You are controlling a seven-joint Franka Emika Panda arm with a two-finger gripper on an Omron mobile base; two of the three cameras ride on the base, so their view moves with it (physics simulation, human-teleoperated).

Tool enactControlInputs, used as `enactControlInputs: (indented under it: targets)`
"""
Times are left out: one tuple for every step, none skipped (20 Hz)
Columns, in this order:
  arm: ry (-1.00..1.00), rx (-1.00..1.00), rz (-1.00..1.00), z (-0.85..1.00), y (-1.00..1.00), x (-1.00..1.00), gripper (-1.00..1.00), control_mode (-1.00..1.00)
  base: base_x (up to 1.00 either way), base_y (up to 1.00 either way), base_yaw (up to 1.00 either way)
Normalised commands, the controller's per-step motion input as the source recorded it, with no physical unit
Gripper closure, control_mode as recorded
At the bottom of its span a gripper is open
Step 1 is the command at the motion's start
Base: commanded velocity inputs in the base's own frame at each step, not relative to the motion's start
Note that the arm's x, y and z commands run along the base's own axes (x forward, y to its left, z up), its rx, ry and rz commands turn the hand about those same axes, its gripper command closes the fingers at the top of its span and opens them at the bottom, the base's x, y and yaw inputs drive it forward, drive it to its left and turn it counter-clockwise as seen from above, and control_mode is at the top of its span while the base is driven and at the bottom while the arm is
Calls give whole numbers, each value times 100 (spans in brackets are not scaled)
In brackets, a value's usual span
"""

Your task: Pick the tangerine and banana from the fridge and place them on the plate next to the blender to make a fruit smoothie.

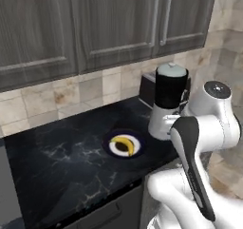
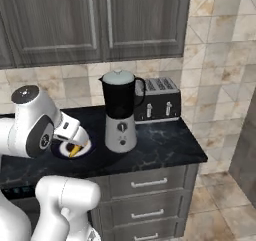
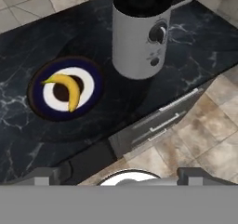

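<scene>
Nearest the hand camera, the gripper (image 3: 121,177) hangs above the floor in front of the counter (image 3: 195,42); its two dark fingertips (image 3: 46,175) stand far apart with nothing between them, so the jaws are open and empty. Beyond them, the banana (image 3: 67,87) lies on the plate (image 3: 91,69), a round dish with a dark blue rim, a white ring and a dark centre. The fruit curves across that centre, its dark tips reaching over the white ring. In the left base view, the banana (image 1: 123,143) sits on the plate (image 1: 137,138) near the front edge of the counter (image 1: 61,161), which is black with pale marbling. In the right base view, the banana (image 2: 75,150) and the plate (image 2: 88,148) are partly hidden behind the arm's white joint. Just beside the plate stands the blender (image 3: 139,28), upright on its light grey base with small knobs; its black jar and pale lid are clear in both base views (image 1: 168,100) (image 2: 120,110). Behind the blender, against the tiled wall, rests a toaster (image 2: 157,104). Dark wood cabinets (image 2: 100,20) hang above, and drawers (image 2: 150,182) with metal handles lie below the counter.
</scene>
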Motion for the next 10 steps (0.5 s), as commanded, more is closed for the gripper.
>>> enactControlInputs:
  targets:
    - [0,0,0,0,0,0,-100,100,-29,-37,-66]
    - [0,0,0,0,0,0,-100,100,-23,-27,-71]
    - [0,0,0,0,0,0,-100,100,-19,-21,-73]
    - [0,0,0,0,0,0,-100,100,-17,-16,-76]
    - [0,0,0,0,0,0,-100,100,-16,-13,-78]
    - [0,0,0,0,0,0,-100,100,-16,-13,-79]
    - [0,0,0,0,0,0,-100,100,-16,-11,-79]
    - [0,0,0,0,0,0,-100,100,-16,-9,-81]
    - [0,0,0,0,0,0,-100,100,-14,-6,-82]
    - [0,0,0,0,0,0,-100,100,-14,-3,-84]
